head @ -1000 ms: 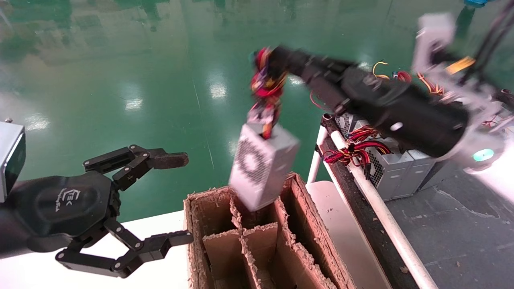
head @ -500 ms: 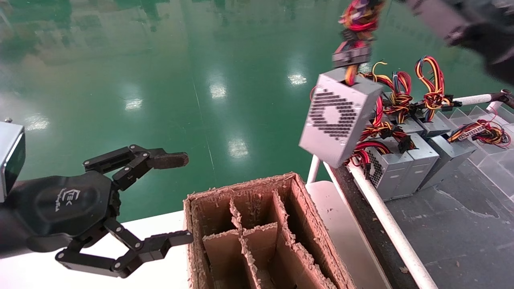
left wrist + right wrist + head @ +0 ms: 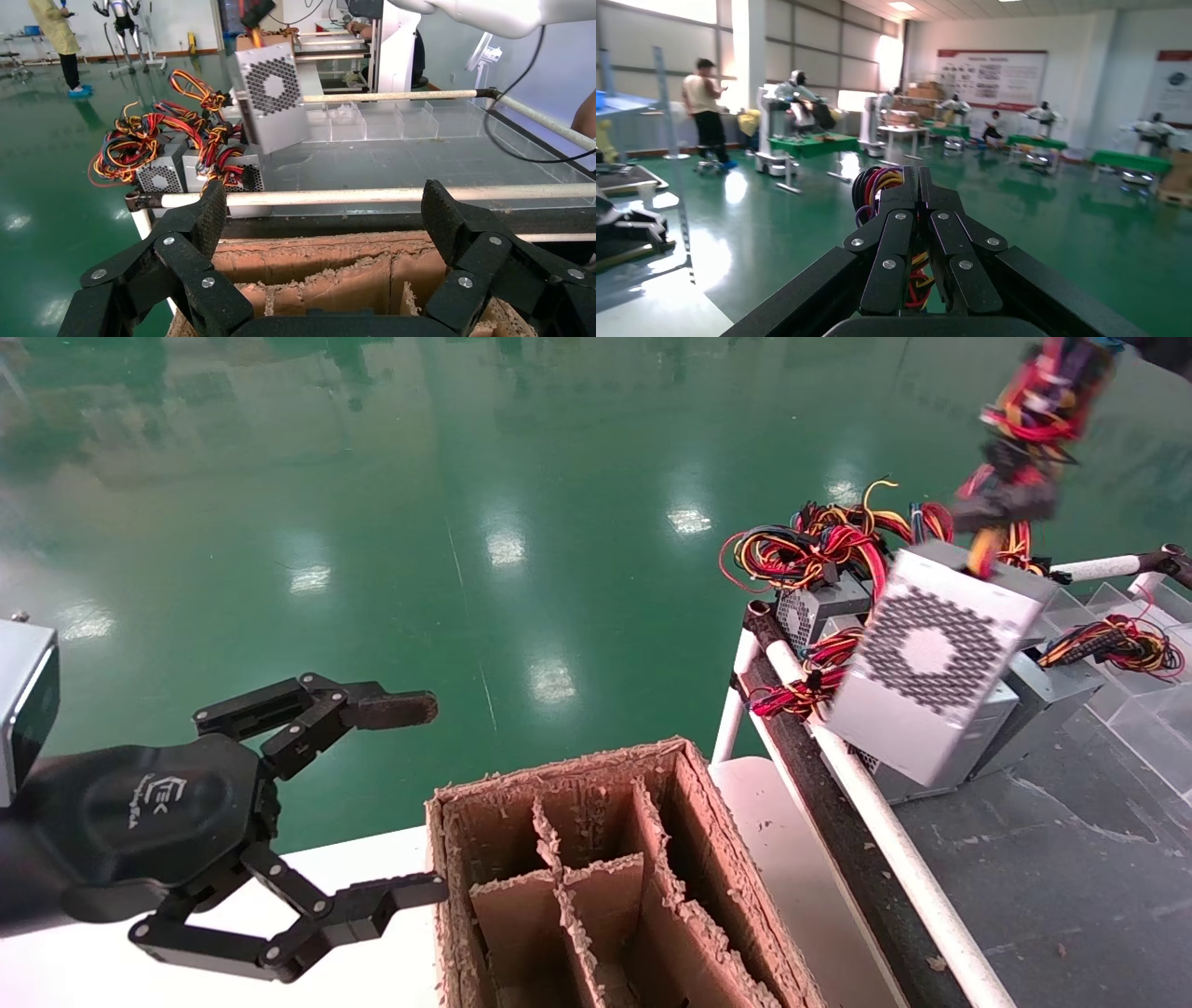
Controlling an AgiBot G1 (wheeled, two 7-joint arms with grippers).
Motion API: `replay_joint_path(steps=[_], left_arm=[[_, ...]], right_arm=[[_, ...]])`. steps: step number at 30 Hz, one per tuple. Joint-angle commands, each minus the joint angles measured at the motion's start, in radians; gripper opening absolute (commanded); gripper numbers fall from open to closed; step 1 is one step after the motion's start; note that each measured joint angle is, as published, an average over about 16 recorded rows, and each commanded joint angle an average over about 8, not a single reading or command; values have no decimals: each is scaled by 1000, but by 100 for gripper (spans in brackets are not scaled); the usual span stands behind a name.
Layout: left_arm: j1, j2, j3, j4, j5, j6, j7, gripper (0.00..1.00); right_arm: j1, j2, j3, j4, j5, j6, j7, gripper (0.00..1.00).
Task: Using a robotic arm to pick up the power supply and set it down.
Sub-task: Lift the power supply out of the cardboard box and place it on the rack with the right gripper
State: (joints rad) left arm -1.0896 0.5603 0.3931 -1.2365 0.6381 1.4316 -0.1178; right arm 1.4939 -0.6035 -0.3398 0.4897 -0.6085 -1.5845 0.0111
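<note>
A white surface (image 3: 801,887) carries a ragged cardboard box (image 3: 596,887) split by dividers into compartments. Beside it on the right, a dark surface (image 3: 1052,868) edged by a white rail (image 3: 885,831) bears several grey units (image 3: 922,747) with tangled wires (image 3: 801,547), perhaps clear bins (image 3: 393,119) behind.

Your power supply (image 3: 931,686), a grey metal box with honeycomb fan grille, hangs tilted by its red-yellow-black wire bundle (image 3: 1034,426) at frame upper right, off the surface.
</note>
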Motion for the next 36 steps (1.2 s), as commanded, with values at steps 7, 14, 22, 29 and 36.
replay_joint_path(steps=[7, 14, 22, 29, 36], left_arm=[[0, 0, 0, 0, 0, 0, 0, 100], [0, 0, 0, 0, 0, 0, 0, 100], [0, 0, 0, 0, 0, 0, 0, 100], [0, 0, 0, 0, 0, 0, 0, 100], [0, 0, 0, 0, 0, 0, 0, 100]], right_arm=[[-124, 113, 3, 15, 60, 0, -30, 0], [-215, 154, 0, -41, 85, 8, -91, 0], [-256, 145, -20, -119, 78, 10, -138, 0], [-267, 103, -48, -142, 57, 19, -160, 0], [-253, 59, -65, -156, 44, 24, -165, 0]])
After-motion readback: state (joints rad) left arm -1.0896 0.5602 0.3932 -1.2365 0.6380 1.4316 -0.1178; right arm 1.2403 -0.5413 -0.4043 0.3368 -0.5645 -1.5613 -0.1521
